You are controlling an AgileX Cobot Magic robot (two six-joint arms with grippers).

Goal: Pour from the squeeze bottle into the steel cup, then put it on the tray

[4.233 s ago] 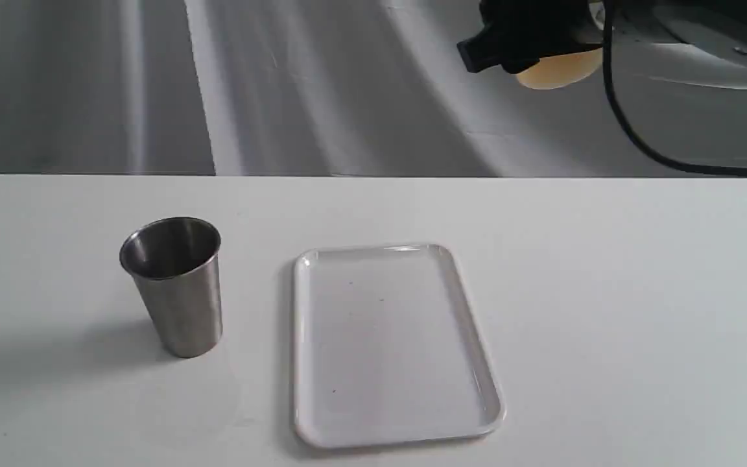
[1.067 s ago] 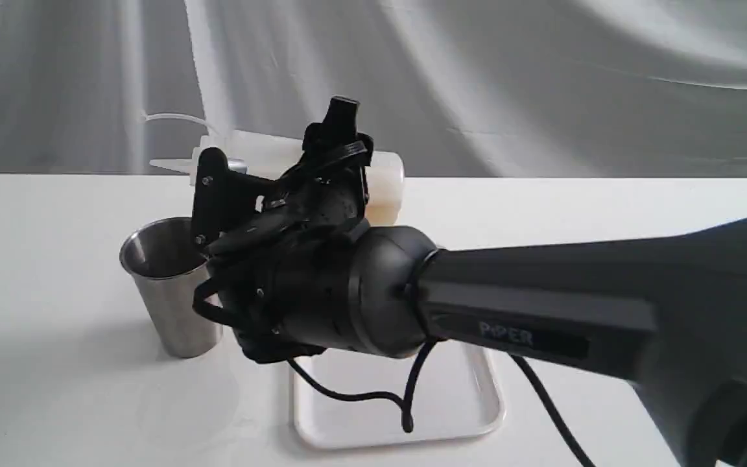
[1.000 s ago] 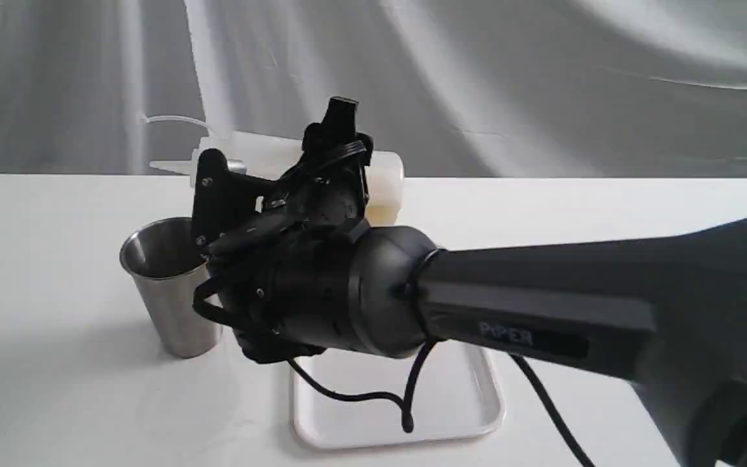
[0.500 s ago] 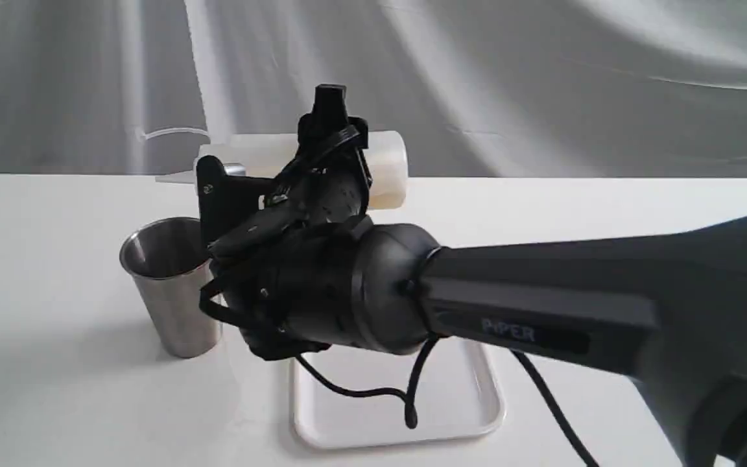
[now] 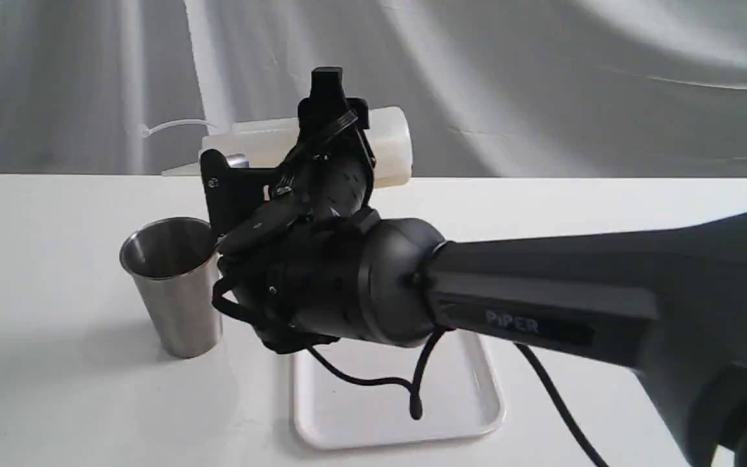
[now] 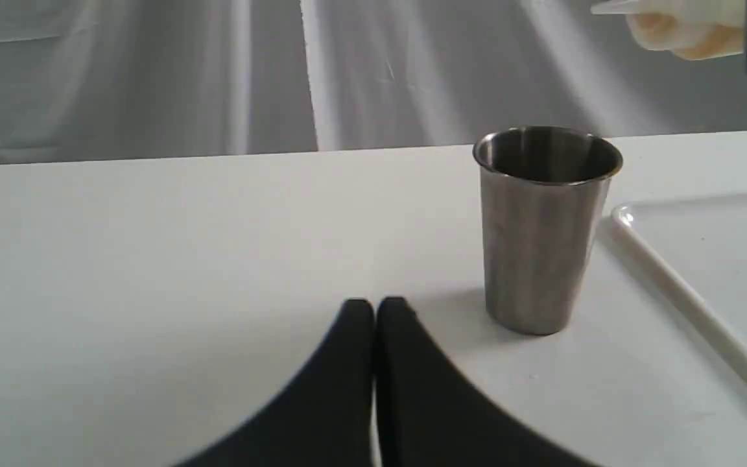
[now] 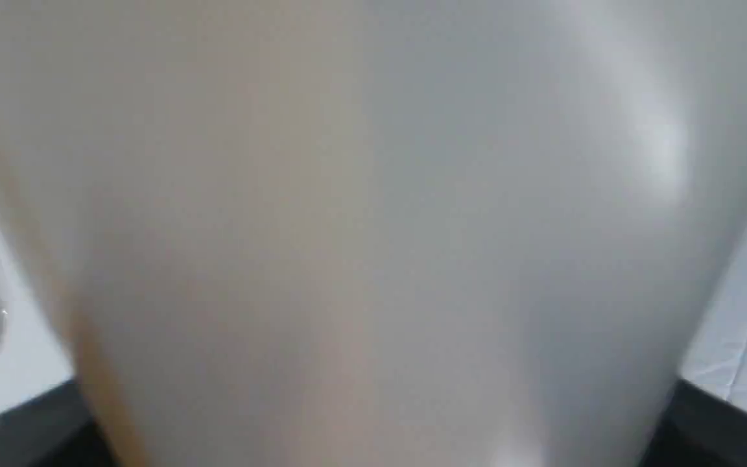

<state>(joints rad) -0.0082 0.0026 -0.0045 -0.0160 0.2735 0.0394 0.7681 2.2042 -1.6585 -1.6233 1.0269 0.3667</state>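
My right gripper [image 5: 329,139] is shut on the squeeze bottle [image 5: 253,146] and holds it on its side above the table. The thin nozzle [image 5: 176,170] points left, just above the rim of the steel cup [image 5: 172,285]. Amber liquid lies along the bottle's lower side [image 6: 691,35]; no stream shows. The bottle's wall [image 7: 373,227] fills the right wrist view. The cup [image 6: 545,227] stands upright left of the white tray [image 5: 471,395]. My left gripper [image 6: 373,311] is shut and empty, well above the table.
The right arm's dark forearm [image 5: 574,305] and its cable [image 5: 373,383] hang over the tray and hide its far half. The tray's rim [image 6: 678,292] lies close beside the cup. A grey cloth backdrop [image 5: 542,84] stands behind the table's far edge.
The right arm swung in from the upper right to beside the cup. In the last second the gripper and the bottle's base end rose; the nozzle stayed above the cup.
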